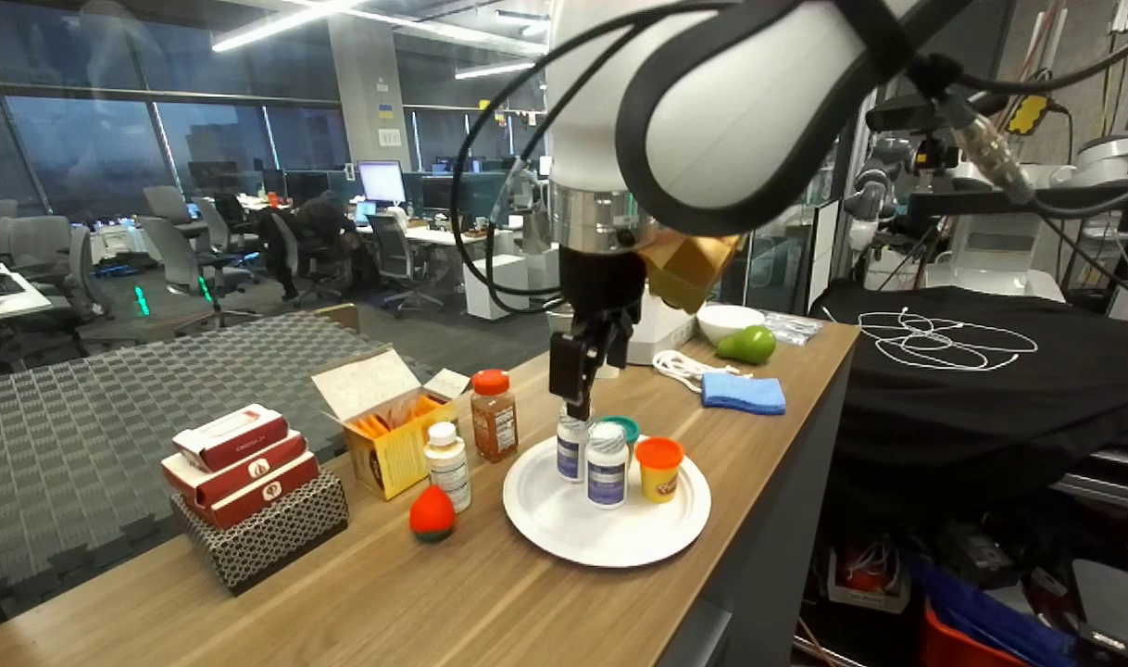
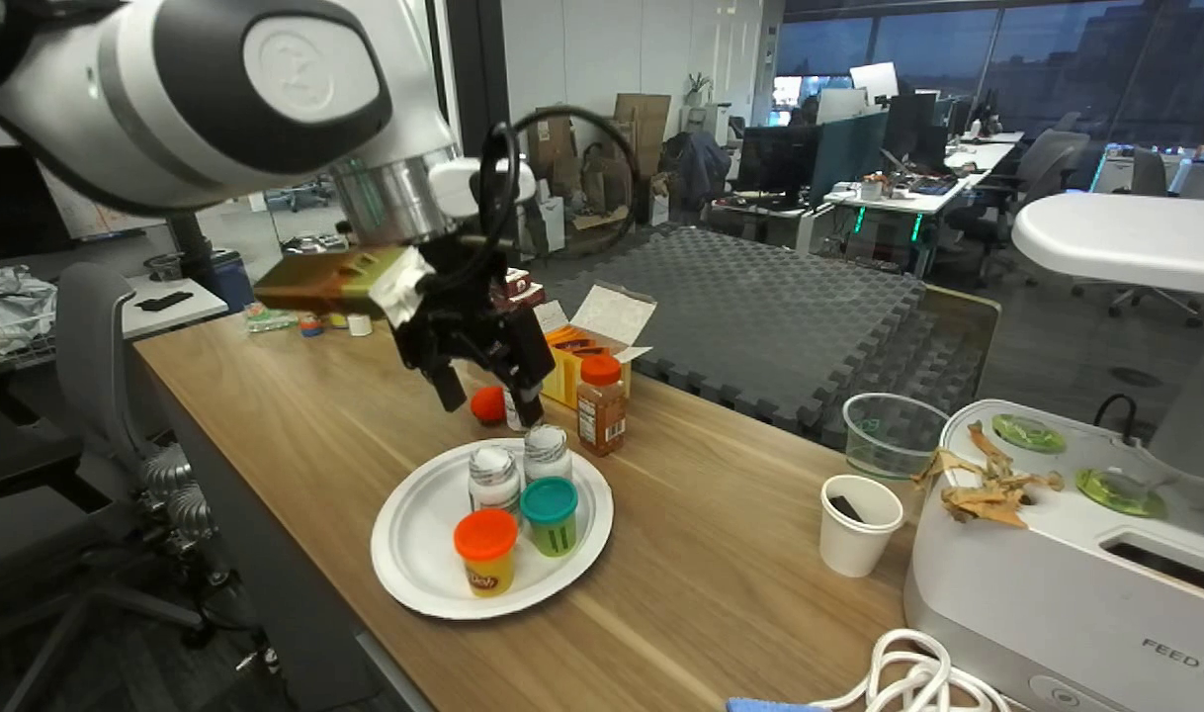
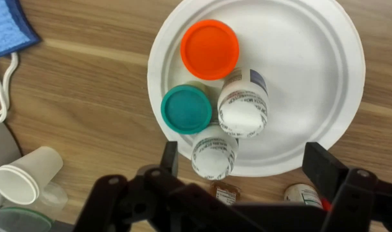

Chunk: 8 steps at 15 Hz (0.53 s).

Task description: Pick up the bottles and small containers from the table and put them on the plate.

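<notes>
We've got the hand (image 3: pixel 240 158) spread wide, jaws well apart, low over the plate (image 1: pixel 610 548) & close above the rear white btl (image 1: pixel 571 459), w/ the front white btl (image 1: pixel 607 477) near it, as an exterior view shows them. Both have bluish labels & stand upright on the plate; the orange-lidded tub (image 1: pixel 659 477) & teal-lidded tub (image 2: pixel 551 526) are upright there too, just beside them, tho we can't tell if any touch. On the bench (image 1: pixel 360 593), off the plate, we note a white-capped btl (image 1: pixel 451 470) upright by the open yellow carton (image 1: pixel 405 456), a red-orange item (image 1: pixel 432 509) w/ dk green base just beside that btl, & a red-lidded amber jar (image 1: pixel 495 421) upright btwn carton & plate. Beyond the carton, red-and-white boxes (image 1: pixel 240 468) sit stacked on a blk/wht-patterned box (image 1: pixel 268 539). Past the plate's opp. side we have a blue cloth (image 1: pixel 743 395), white cord (image 1: pixel 689 367), green pear-shaped item (image 1: pixel 749 345) & white bowl (image 1: pixel 726 321), plus white cups (image 2: pixel 854 544) & a clear tub (image 2: pixel 889 440) nr the white machine (image 2: pixel 1037 593). At the bench's far end in an exterior view, small items (image 2: pixel 360 324) are too tiny to ID.
</notes>
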{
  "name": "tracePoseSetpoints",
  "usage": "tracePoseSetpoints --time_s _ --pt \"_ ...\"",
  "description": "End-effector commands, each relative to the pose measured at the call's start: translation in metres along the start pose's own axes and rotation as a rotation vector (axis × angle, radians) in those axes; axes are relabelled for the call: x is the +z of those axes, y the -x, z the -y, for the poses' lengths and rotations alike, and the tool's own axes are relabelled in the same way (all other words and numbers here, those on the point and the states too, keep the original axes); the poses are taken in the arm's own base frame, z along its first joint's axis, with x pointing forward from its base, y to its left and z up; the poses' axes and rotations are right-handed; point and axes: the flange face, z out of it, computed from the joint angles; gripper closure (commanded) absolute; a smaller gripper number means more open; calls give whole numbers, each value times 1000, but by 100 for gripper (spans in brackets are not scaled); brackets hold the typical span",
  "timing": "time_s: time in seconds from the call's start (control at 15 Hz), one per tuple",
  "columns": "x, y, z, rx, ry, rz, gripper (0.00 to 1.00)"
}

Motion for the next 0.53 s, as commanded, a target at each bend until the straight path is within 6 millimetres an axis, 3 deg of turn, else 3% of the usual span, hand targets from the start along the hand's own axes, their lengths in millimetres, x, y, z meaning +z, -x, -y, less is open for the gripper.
tracePoseSetpoints --time_s 0.0,0.2,0.47 --pt "-56 -35 -2 -96 10 13 0" --pt "-73 -74 5 -204 -14 0 0" --pt "-59 -115 18 -251 -90 -2 0"
